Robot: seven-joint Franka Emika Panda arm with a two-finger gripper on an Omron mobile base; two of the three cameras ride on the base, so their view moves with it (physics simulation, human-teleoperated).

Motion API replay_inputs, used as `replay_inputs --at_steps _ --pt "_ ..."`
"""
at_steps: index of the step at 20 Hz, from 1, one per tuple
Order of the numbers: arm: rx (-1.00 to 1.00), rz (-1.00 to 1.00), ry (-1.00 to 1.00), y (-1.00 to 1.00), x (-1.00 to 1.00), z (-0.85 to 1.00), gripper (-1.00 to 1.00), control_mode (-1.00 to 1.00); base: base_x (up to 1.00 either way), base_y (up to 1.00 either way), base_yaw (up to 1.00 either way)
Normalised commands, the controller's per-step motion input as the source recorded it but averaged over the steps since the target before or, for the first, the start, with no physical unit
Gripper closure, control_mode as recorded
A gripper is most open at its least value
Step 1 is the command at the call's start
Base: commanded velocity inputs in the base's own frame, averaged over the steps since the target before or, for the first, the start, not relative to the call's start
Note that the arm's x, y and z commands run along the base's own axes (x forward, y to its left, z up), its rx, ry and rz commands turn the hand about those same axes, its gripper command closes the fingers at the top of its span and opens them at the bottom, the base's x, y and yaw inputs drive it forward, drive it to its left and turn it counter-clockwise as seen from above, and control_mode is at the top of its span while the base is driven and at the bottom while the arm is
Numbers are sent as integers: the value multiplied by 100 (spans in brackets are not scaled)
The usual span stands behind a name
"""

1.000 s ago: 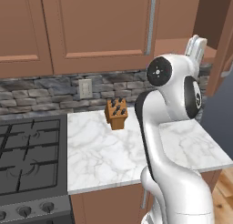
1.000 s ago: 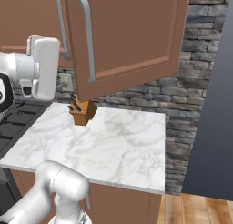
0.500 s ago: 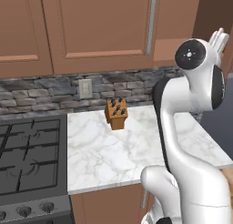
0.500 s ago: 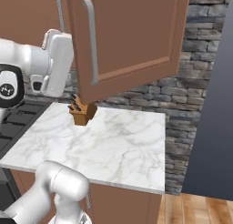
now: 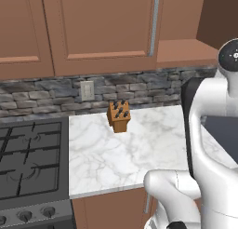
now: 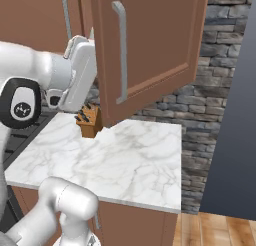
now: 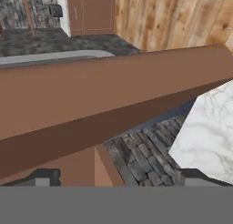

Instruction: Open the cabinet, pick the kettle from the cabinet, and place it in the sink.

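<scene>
Cabinet [image 6: 150, 50] door swung open just beside wide-open, empty gripper [image 7: 116, 175]; kettle grab and sink drop remain.

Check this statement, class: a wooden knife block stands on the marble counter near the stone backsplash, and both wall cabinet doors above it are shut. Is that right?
Not quite. The knife block does stand on the marble counter by the backsplash, but one cabinet door is swung open, as the right base view shows.

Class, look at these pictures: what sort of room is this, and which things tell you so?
A home kitchen, most likely: a gas stove, a knife block on a marble counter, and wooden wall cabinets above.
</scene>
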Motion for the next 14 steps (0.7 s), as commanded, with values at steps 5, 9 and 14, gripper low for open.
replay_inputs --at_steps 5,9,14 --pt "2 0 0 -64 -26 1 -100 -100 0 0 0" --pt "0 0 0 -67 -28 0 -100 -100 0 0 0" --pt "-1 0 0 -66 -29 0 -100 -100 0 0 0"
